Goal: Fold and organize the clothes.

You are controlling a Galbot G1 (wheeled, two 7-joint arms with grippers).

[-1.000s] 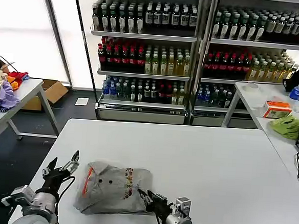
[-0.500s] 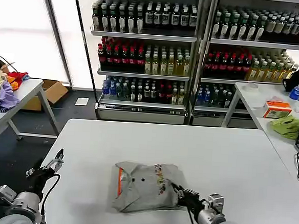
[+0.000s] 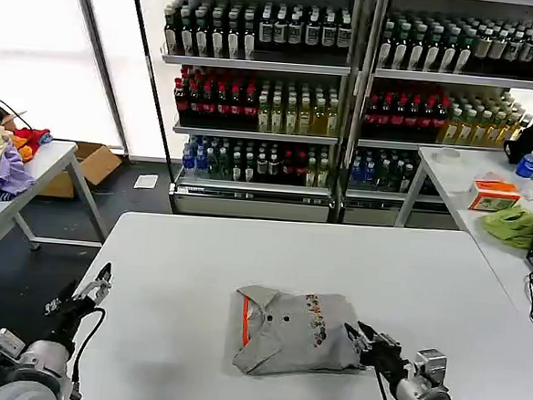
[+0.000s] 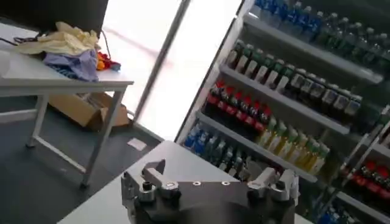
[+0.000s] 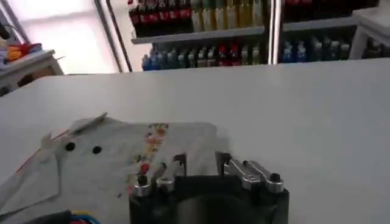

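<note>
Head view: folded light grey cotton shirt (image 3: 295,341) slid toward three o'clock, right gripper (image 3: 372,344) at its edge; open, empty left gripper (image 3: 79,297) retreated. Folding seems finished; positioning remains.

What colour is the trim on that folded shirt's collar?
Orange, along the collar edge of the folded grey shirt; the head view shows it best.

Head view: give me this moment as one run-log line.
folded grey shirt: on white table | right gripper: at bundle's right edge | left gripper: open, off table's left edge
</note>
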